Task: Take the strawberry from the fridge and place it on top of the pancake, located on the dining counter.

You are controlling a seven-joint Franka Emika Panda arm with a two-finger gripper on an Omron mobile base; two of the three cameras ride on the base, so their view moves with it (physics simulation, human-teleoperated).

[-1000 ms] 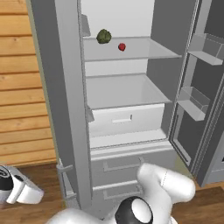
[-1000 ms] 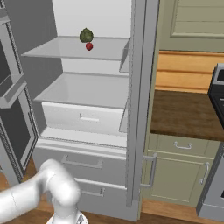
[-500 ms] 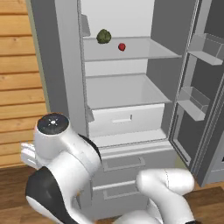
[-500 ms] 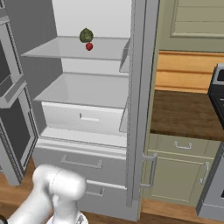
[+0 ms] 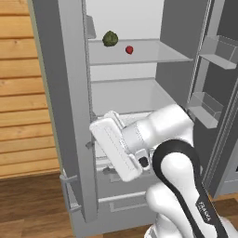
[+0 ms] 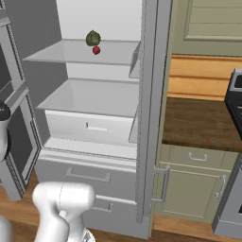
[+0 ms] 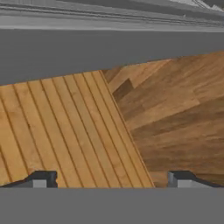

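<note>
Presently: tiny red roundish strawberry (image 5: pixel 129 49) on upper pale shelf (image 5: pixel 153 52) of open light grey fridge (image 6: pixel 146 118), beside dark green lumpy ball (image 5: pixel 109 38) at nine o'clock; jaws spread, empty, awaiting reach.

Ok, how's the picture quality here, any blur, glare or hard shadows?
Left base view: flat even lighting, no glare, strawberry sharp on the fridge shelf. Right base view: equally crisp, soft shading only. Hand view: soft, slightly blurred wood planks; fingers wide apart.
</note>
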